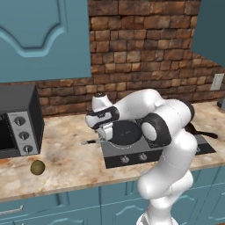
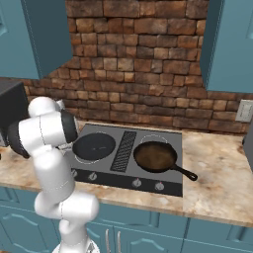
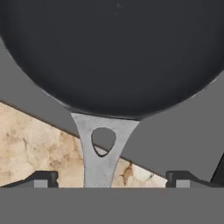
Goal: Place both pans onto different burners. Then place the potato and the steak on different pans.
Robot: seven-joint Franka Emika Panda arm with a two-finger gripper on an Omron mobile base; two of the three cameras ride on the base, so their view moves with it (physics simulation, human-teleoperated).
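Done: 2 pans sit on 2 burners of the cooktop (image 2: 170, 190). The black pan (image 2: 94, 146) is on the left ring, the brown pan (image 2: 155, 156) on the right ring.
Left: the potato (image 1: 38, 167) lies on the counter (image 1: 70, 165), well apart from the pans. No steak can be seen.
Arm: bent low over the black pan's grey handle (image 3: 101, 151).
Gripper (image 3: 111, 178): tips wide apart, one each side of the handle, not touching it.

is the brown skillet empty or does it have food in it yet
Empty. The right base view shows the brown skillet sitting on the cooktop with a bare brown inside. The potato lies on the counter.
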